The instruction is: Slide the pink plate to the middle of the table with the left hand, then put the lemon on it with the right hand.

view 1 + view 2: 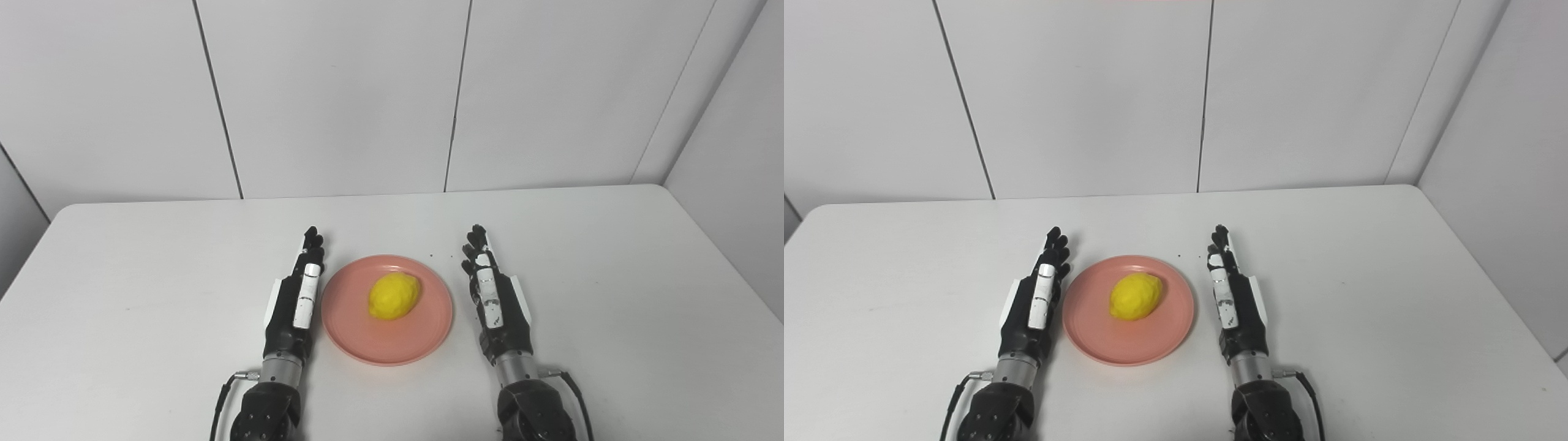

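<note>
Both open hands (pixel 297 300) (pixel 497 303) flank lemon (pixel 394 296) on pink plate (pixel 392 349)

Black robot hand (pixel 294 303), white panels, silver wrist.

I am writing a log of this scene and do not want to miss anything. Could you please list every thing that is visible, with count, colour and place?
plate: one, pink, on the table near its middle, between the two hands
lemon: one, yellow, lying on the plate, a little behind the plate's centre
table: one, white, fills the lower part of the view
specks: a few, dark, on the table just behind the plate
wall panels: several, white with dark seams, behind the table
left robot hand: one, black and white, flat beside the plate's left edge, fingers straight, holding nothing
right robot hand: one, black and white, right of the plate with a gap, fingers straight, holding nothing
</note>
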Controlling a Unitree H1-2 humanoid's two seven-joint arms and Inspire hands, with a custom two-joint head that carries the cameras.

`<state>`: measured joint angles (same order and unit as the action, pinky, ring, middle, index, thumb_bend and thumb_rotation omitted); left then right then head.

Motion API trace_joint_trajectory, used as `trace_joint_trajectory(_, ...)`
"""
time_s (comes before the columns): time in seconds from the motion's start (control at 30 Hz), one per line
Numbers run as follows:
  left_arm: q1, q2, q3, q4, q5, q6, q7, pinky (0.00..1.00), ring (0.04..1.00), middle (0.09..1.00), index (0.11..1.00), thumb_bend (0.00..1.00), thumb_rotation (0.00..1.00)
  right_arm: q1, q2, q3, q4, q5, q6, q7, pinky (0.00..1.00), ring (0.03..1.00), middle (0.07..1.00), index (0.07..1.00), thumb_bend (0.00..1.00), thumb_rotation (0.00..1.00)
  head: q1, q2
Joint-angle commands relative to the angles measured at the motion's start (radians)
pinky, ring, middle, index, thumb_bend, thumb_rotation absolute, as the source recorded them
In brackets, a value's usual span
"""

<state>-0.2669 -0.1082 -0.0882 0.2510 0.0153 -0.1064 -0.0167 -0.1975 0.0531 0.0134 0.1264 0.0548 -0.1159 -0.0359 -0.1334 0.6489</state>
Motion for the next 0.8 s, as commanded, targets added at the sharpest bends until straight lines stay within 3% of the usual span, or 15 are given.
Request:
trace_joint_trajectory(0.0, 0.033, 0.015, 0.009, 0.021, -0.014, 0.009, -0.012, 1.0, 1.0, 1.0, 1.0, 0.67, 1.0, -0.011, 0.007, -0.004, 0.008, -0.01, -0.022, -0.005, 1.0, 1.0, 1.0, 1.0, 0.74, 1.0, 0.001, 0.0)
trace_joint_trajectory(0.3, 0.041, 0.006, 0.027, 0.006, -0.055, 0.034, -0.021, 1.0, 1.0, 1.0, 1.0, 0.65, 1.0, -0.006, 0.009, 0.0, 0.003, -0.009, -0.013, -0.002, 1.0, 1.0, 1.0, 1.0, 0.77, 1.0, 0.009, -0.001)
trace_joint_trajectory(0.63, 0.044, -0.028, 0.051, 0.004, -0.088, 0.037, -0.008, 1.0, 1.0, 1.0, 1.0, 0.63, 1.0, 0.007, -0.004, 0.002, -0.009, -0.003, -0.006, 0.013, 1.0, 1.0, 1.0, 1.0, 0.78, 1.0, 0.095, -0.002)
trace_joint_trajectory(0.77, 0.046, -0.035, 0.054, 0.009, -0.091, 0.033, -0.005, 1.0, 1.0, 1.0, 1.0, 0.64, 1.0, 0.014, -0.002, -0.002, -0.019, 0.008, 0.0, 0.014, 1.0, 1.0, 1.0, 1.0, 0.78, 1.0, 0.096, -0.001)
